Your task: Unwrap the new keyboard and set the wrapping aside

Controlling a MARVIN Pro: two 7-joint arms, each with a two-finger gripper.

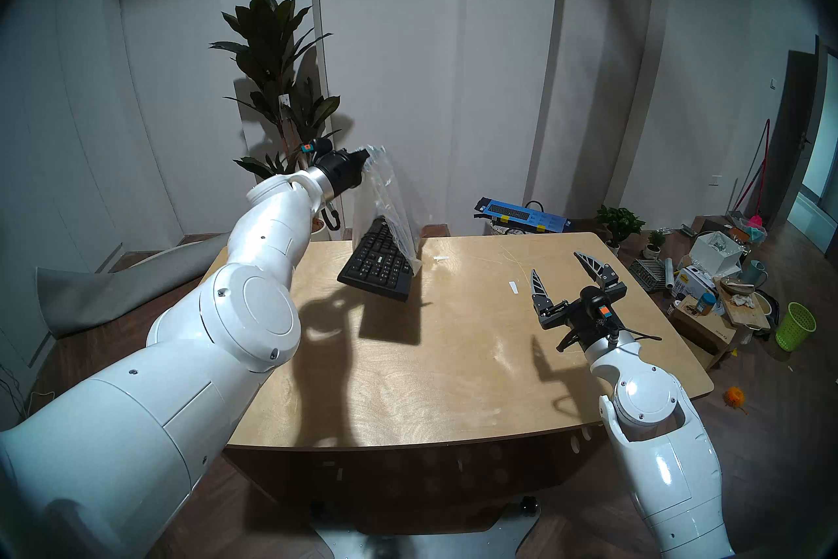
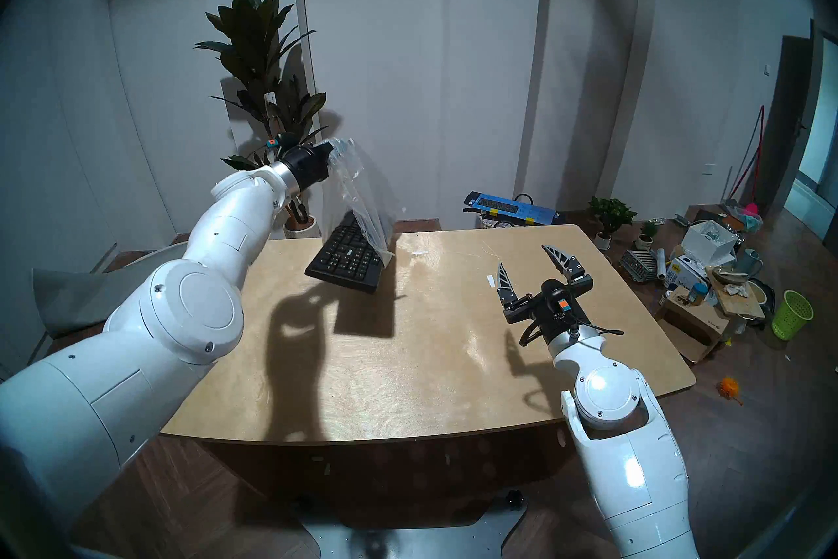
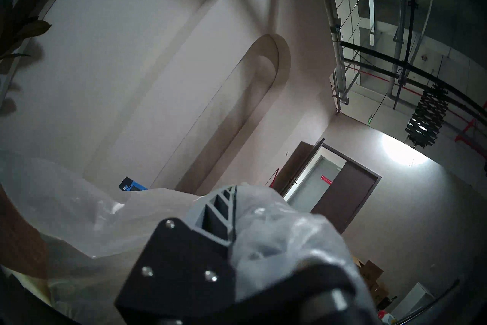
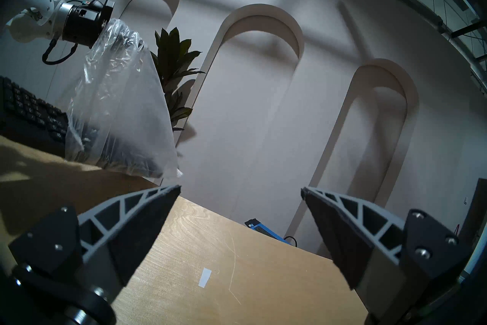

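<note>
My left gripper (image 1: 365,156) is raised over the table's far left and is shut on the bunched top of the wrapping (image 1: 385,199), a clear crinkled plastic bag that hangs down from it. The black keyboard (image 1: 378,267) tilts half out of the bag's open lower end, its bare end above the table (image 1: 453,363) with a shadow under it. In the left wrist view the plastic (image 3: 79,205) drapes over the closed fingers (image 3: 216,211). My right gripper (image 1: 555,263) is open and empty over the table's right side, well clear of the keyboard (image 4: 29,110) and the bag (image 4: 118,105).
A long blue keyboard box (image 1: 521,215) stands behind the table's far edge. A tall plant (image 1: 276,90) rises just behind my left gripper. Two small white strips (image 1: 513,287) lie on the tabletop. Boxes, pots and a green basket (image 1: 794,326) crowd the floor at right.
</note>
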